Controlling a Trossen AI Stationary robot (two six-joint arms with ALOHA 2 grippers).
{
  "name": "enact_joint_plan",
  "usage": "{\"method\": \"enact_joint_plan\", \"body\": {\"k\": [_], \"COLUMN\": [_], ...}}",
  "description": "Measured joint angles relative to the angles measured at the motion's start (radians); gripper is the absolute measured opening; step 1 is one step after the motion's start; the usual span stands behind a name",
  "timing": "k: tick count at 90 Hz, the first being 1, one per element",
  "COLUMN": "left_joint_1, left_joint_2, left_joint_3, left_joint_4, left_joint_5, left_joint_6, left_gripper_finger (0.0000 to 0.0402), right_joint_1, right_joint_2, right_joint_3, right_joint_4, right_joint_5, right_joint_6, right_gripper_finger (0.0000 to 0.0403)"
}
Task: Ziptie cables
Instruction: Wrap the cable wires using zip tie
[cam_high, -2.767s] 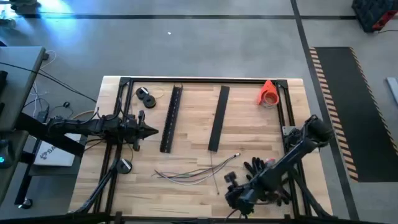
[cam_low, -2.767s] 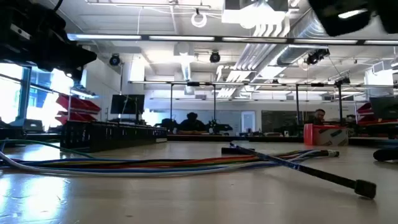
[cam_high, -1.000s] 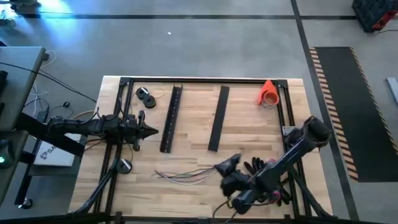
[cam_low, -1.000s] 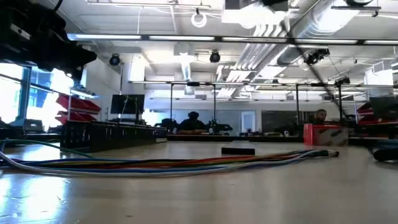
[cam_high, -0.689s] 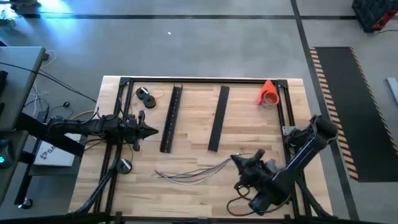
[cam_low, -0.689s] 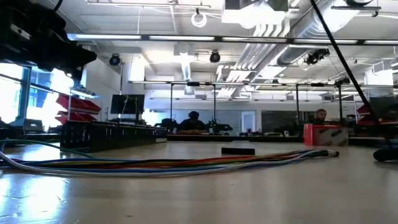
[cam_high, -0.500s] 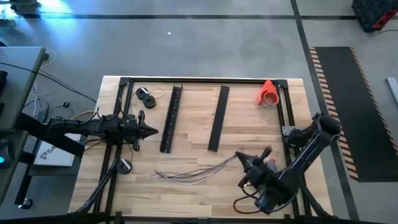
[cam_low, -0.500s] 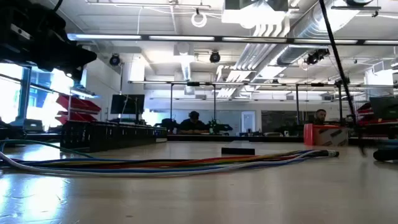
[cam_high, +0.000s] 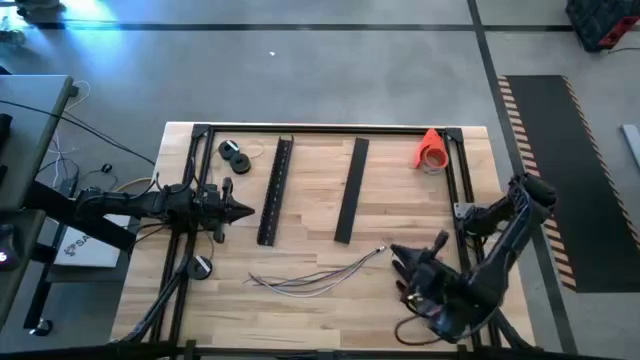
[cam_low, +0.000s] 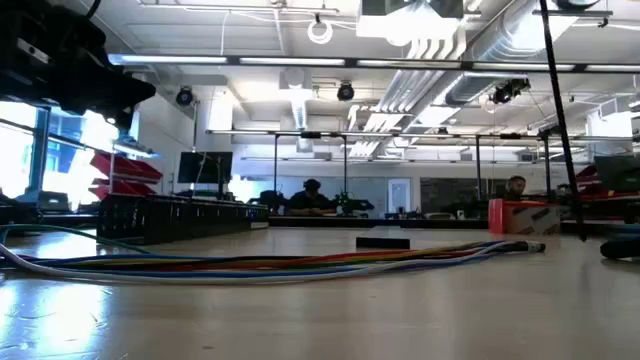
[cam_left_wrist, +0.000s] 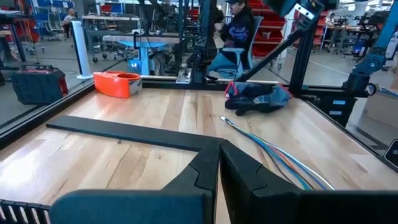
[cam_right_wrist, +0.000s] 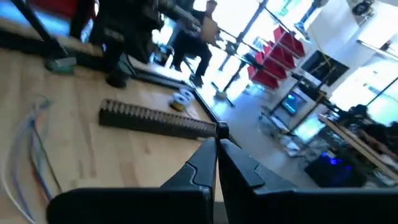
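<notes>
No lettering can be read on anything on the tabletop (cam_high: 400, 200).

The cables (cam_high: 315, 276) lie loose near the front edge, a thin grey-silver bundle running from front-left up to a small plug end at its right tip, just beside the right gripper (cam_high: 397, 252). In the left wrist view the strands (cam_left_wrist: 273, 152) show blue and orange colouring. Bare wood lies all round them: open room to their left, and between them and the two black bars (cam_high: 275, 190) that lie side by side, well apart, in the middle of the tabletop. An orange tape roll (cam_high: 432, 150) sits at the far right corner, close to the black frame rail; two small black discs (cam_high: 234, 155) sit at the far left.

The right gripper hovers over the front right part of the tabletop with its fingers (cam_right_wrist: 214, 158) pressed together, a thin black zip tie between them. A dark glove-like heap (cam_left_wrist: 258, 99) lies near it.

The left gripper (cam_high: 243, 211) waits at the left edge, pointing inward towards the nearer bar, its fingers (cam_left_wrist: 214, 165) closed and empty.
</notes>
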Motion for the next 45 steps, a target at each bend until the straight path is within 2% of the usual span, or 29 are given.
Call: {"method": "enact_joint_plan", "body": {"k": [12, 22, 38, 45], "left_joint_1": [0.0, 0.0, 0.0, 0.0], "left_joint_2": [0.0, 0.0, 0.0, 0.0], "left_joint_3": [0.0, 0.0, 0.0, 0.0], "left_joint_4": [0.0, 0.0, 0.0, 0.0], "left_joint_5": [0.0, 0.0, -0.001, 0.001], "left_joint_6": [0.0, 0.0, 0.0, 0.0], "left_gripper_finger": [0.0, 0.0, 0.0, 0.0], "right_joint_1": [-0.011, -0.085, -0.185, -0.225], "right_joint_2": [0.003, 0.003, 0.021, 0.018], "right_joint_3": [0.0, 0.0, 0.0, 0.0], "right_joint_4": [0.001, -0.004, -0.033, -0.09], "right_joint_5": [0.115, 0.122, 0.122, 0.124], "right_joint_6": [0.091, 0.109, -0.048, -0.054], "right_gripper_finger": [0.0, 0.0, 0.0, 0.0]}}
